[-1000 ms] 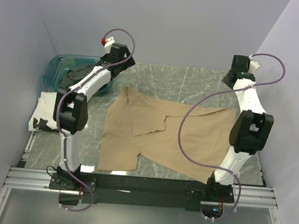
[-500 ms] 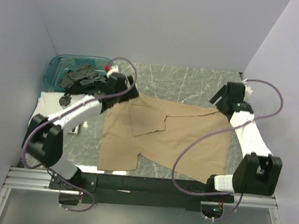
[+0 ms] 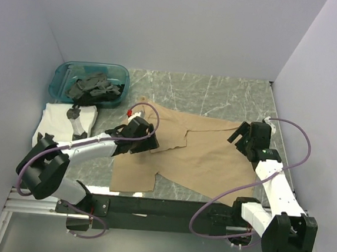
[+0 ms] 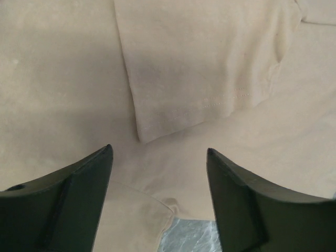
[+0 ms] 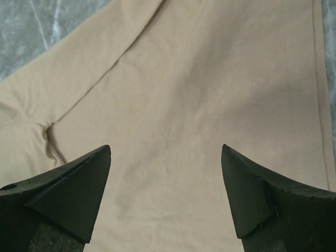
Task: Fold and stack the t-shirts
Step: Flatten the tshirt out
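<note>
Nearest me, my left gripper (image 4: 160,152) hangs with jaws spread wide and nothing in them over a hemmed flap (image 4: 205,68) folded onto the tan t-shirt (image 3: 207,159). My right gripper (image 5: 165,149) stands just as wide and empty above that shirt's right part. The shirt lies spread across the middle of the table (image 3: 218,92); further off on the left I see the white t-shirt (image 3: 56,119) lying flat, and beyond it the dark t-shirts (image 3: 92,88) heaped in the teal tub (image 3: 64,70).
</note>
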